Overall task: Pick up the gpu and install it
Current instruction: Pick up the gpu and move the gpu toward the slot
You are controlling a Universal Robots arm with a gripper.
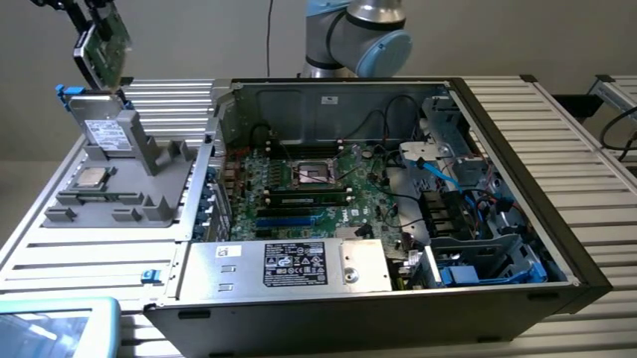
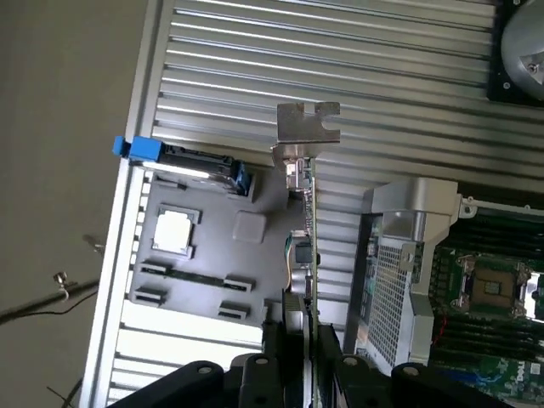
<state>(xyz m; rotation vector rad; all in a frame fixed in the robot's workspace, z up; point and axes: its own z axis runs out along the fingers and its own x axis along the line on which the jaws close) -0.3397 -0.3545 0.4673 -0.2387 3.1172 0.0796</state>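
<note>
The end effector (image 1: 92,22) is up high at the exterior view's upper left, and it has the gpu (image 1: 101,51) in its grip. The green card hangs tilted in the air, well clear of everything below. From the wrist view the hold is plain: the end effector (image 2: 306,364) has its two dark fingers (image 2: 279,361) pressed in from either side of the thin card, partly closed and clamped firmly on it. There the gpu (image 2: 311,246) shows edge-on, with its silvery bracket (image 2: 308,126) at the far end, away from the fingers.

Directly beneath sits the grey holder (image 1: 149,160) on the slatted counter (image 1: 557,149), with a drive (image 1: 104,133) standing upright in it and a square processor chip (image 1: 92,177) lying flat just beside. The open computer case (image 1: 497,291) lies towards the exterior view's right of the holder, its motherboard (image 1: 309,186) exposed, and the card is well apart from it. The arm (image 1: 363,37) rises behind the case's back wall.
</note>
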